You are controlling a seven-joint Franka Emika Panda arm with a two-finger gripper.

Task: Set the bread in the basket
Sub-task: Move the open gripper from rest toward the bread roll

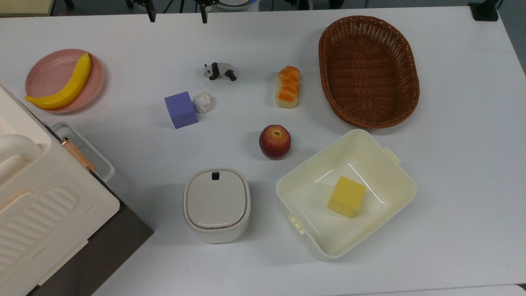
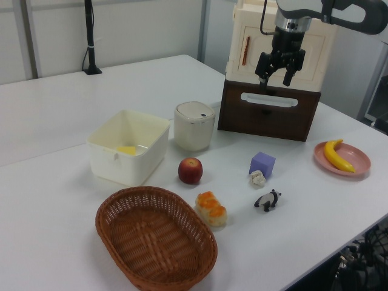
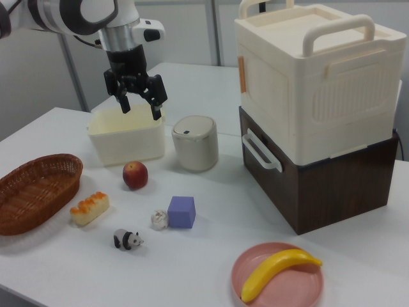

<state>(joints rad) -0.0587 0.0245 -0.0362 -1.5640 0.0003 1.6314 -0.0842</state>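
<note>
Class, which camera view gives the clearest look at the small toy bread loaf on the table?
The top view: the oblong toy bread loaf with its orange glazed top lies unobstructed, its whole length showing. The left view shows it end-on beside the brown wicker basket. The right view shows its pale side.
</note>
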